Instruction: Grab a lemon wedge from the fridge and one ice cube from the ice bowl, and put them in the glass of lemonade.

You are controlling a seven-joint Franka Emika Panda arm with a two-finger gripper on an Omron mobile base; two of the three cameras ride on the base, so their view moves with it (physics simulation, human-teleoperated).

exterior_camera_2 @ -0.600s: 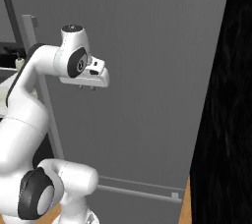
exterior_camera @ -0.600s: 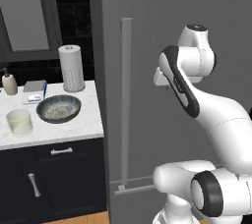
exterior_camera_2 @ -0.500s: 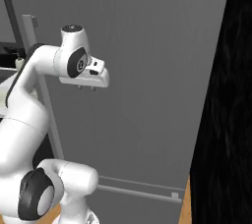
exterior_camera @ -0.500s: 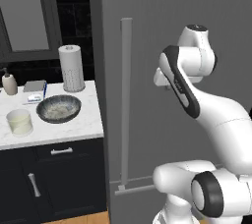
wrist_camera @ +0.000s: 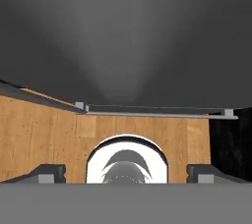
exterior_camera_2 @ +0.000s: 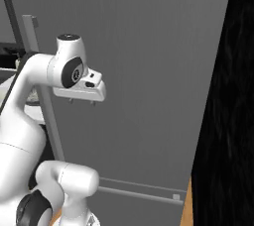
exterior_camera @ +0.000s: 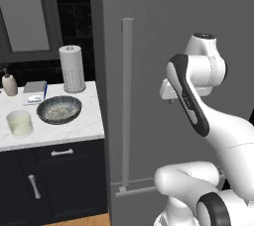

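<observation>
While the arm stands before the shut door, each view reads as follows.

Left base view: fridge point(exterior_camera: 163, 31) closed, its vertical bar handle point(exterior_camera: 127, 101) left of the arm; gripper point(exterior_camera: 170, 102) raised in front of the door, pointing down. Ice bowl point(exterior_camera: 59, 109) on the white counter point(exterior_camera: 74, 128), glass of lemonade point(exterior_camera: 19, 123) just to its left, paper-towel roll point(exterior_camera: 72, 69) behind.

Right base view: gripper point(exterior_camera_2: 81, 102) near the door face, holding nothing; finger tips small and well apart.

Hand view: finger tips point(wrist_camera: 47, 173) spread wide at both lower corners; grey door above, wooden floor point(wrist_camera: 49, 129) below.
</observation>
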